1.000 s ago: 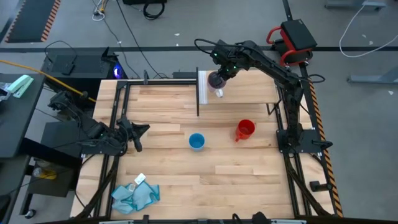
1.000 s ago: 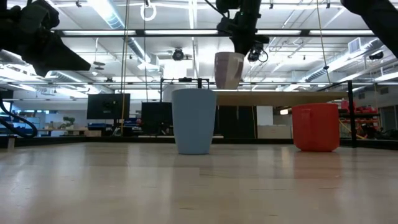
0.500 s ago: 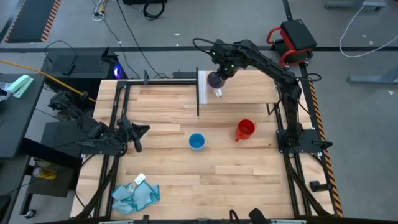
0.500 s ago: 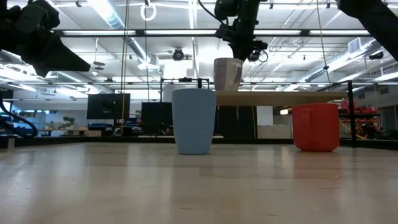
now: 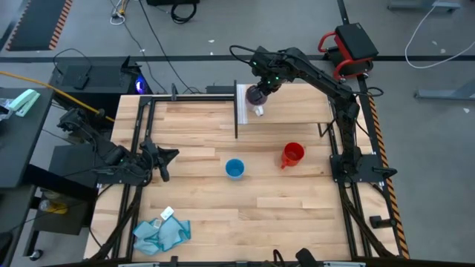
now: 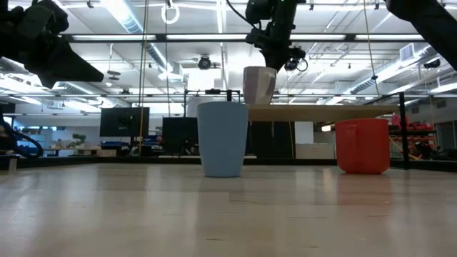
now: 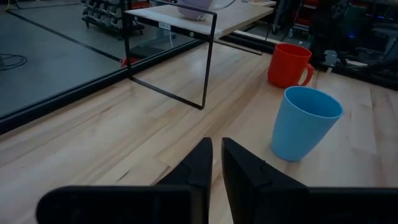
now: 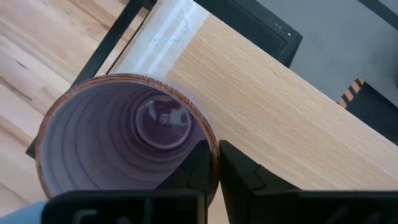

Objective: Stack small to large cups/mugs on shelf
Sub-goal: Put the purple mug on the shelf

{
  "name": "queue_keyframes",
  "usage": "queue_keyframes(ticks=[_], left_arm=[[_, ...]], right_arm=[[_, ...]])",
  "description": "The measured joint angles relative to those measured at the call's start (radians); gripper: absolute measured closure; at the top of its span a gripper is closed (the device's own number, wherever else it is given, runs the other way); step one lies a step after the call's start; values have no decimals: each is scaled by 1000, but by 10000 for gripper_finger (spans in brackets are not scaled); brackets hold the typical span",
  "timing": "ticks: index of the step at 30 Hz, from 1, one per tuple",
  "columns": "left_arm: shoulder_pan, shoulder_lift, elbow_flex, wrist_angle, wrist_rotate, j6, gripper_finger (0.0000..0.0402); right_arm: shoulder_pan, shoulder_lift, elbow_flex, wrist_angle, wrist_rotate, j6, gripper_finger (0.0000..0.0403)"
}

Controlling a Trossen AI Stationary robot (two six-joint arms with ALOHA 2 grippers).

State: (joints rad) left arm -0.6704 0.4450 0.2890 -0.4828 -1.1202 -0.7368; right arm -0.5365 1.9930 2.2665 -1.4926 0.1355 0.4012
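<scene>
My right gripper (image 5: 261,84) is over the left end of the shelf (image 5: 293,104), shut on the translucent purple cup (image 5: 256,95), whose white handle sticks out beside it. In the low view the purple cup (image 6: 258,84) stands upright, its base at the shelf board (image 6: 321,111); whether it rests there I cannot tell. The blue cup (image 5: 234,168) and the red handled mug (image 5: 292,155) stand upright on the tabletop in front of the shelf. My left gripper (image 5: 165,159) waits shut at the table's left side, well clear of the blue cup (image 7: 303,124). My right gripper pinches the purple cup's rim (image 8: 210,144), one finger (image 8: 194,168) inside the cup and one finger (image 8: 242,171) outside. It comes from above, pointing down. The cup hangs upright below it, open end up, over the shelf's white end strip (image 8: 163,34).
A crumpled blue cloth (image 5: 162,232) with a white tag lies near the table's near left corner. Black metal posts (image 7: 210,59) carry the shelf at its left end. Bare wood stretches between the blue cup and the near edge.
My right gripper has lowered the purple cup a little toward the shelf and carried it slightly toward the table's left. The cup, tilted a second ago, now hangs upright.
</scene>
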Motion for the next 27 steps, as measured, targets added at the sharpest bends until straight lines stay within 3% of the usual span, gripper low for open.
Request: queue_keyframes(ticks=[27], left_arm=[[0,0,0,0,0,-10,351]], right_arm=[[-5,-1,0,-1,-18,46,357]])
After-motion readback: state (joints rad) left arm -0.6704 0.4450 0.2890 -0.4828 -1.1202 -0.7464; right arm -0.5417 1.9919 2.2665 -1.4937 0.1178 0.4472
